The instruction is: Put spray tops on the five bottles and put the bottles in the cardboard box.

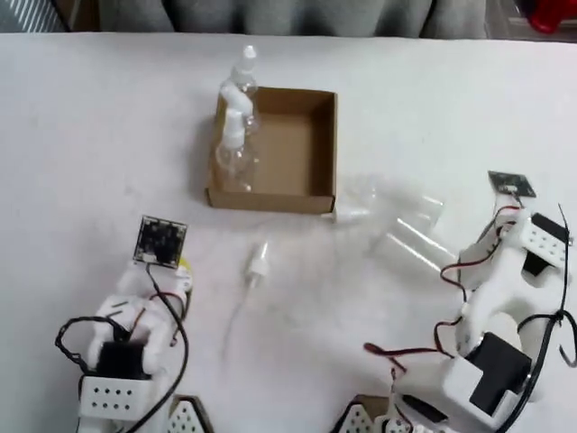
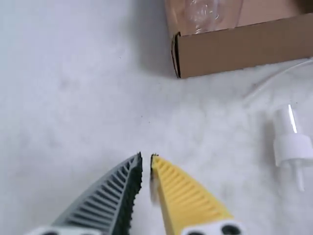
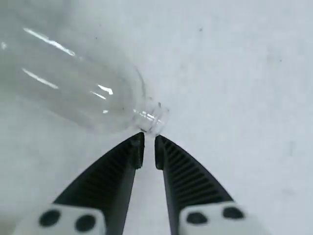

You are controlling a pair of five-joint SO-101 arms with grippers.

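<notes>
— Checking left gripper [image 2: 146,159] first?
— Pressed together, empty, parked near loose spray top [image 2: 293,144], probably the next pickup.
— Cardboard box [image 1: 270,200]?
— Holding three capped bottles [image 1: 234,149].
— Right gripper [image 3: 149,139]?
— Likewise closed, gripping nothing, tips just at the uncapped bottle [image 3: 73,83] neck; lying flat, awaiting a top.

One cardboard box [image 1: 288,158], three capped bottles [image 1: 236,152], two bare bottles [image 1: 415,248], two spray tops [image 1: 260,262]

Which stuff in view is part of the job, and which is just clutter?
Job:
box
capped bottles at its left wall
loose spray tops near its front
bare bottles lying to its right

Clutter:
red thing at the back right
</notes>
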